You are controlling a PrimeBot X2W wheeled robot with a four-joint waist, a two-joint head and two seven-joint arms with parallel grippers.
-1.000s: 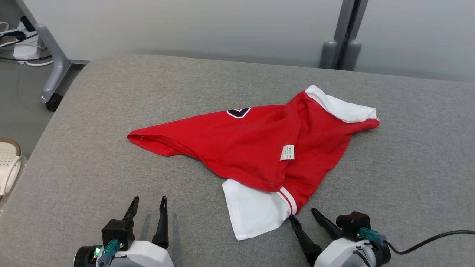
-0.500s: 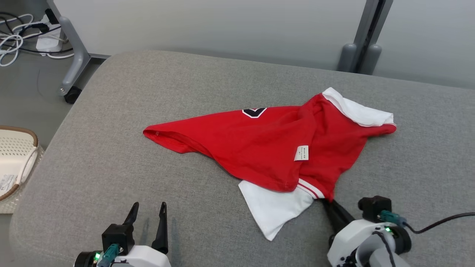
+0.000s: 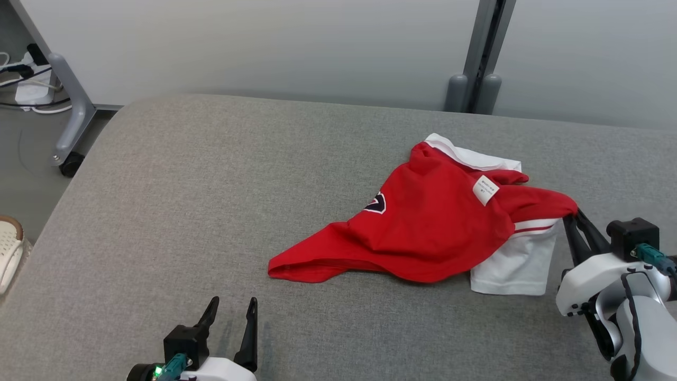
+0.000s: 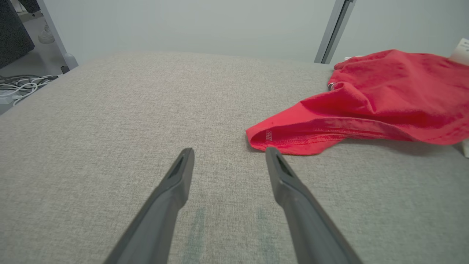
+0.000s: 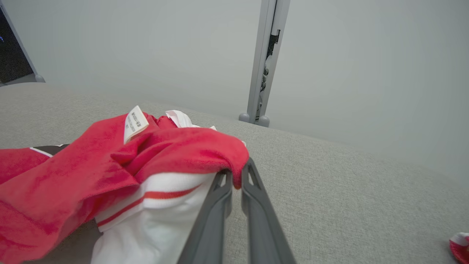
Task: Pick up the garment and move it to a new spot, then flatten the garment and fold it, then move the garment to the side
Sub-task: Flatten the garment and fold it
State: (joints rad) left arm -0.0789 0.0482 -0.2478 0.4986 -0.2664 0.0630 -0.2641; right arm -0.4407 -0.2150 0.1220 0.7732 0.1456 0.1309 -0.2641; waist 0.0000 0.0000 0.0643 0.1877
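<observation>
The garment [image 3: 428, 233] is a red shirt with white sleeves and a dark chest emblem, crumpled on the grey padded table [image 3: 185, 185]. My right gripper [image 3: 572, 218] is shut on the garment's red edge by a white sleeve, lifting that corner slightly; in the right wrist view the fingertips [image 5: 236, 176] pinch the red cloth [image 5: 176, 150]. My left gripper [image 3: 231, 307] stands open near the front edge, left of the garment's hem. In the left wrist view the hem [image 4: 293, 132] lies just past the right fingertip of the left gripper [image 4: 229, 152].
A grey post [image 3: 478, 58] rises behind the table against the pale wall. A wheeled frame leg [image 3: 69, 121] and cables stand on the floor at the far left. A pale basket rim [image 3: 8, 248] shows at the left edge.
My right gripper has shut on the garment's lower corner and dragged it rightward and farther back; the shirt has bunched up and turned. The camera has shifted too. The left gripper stays open.
</observation>
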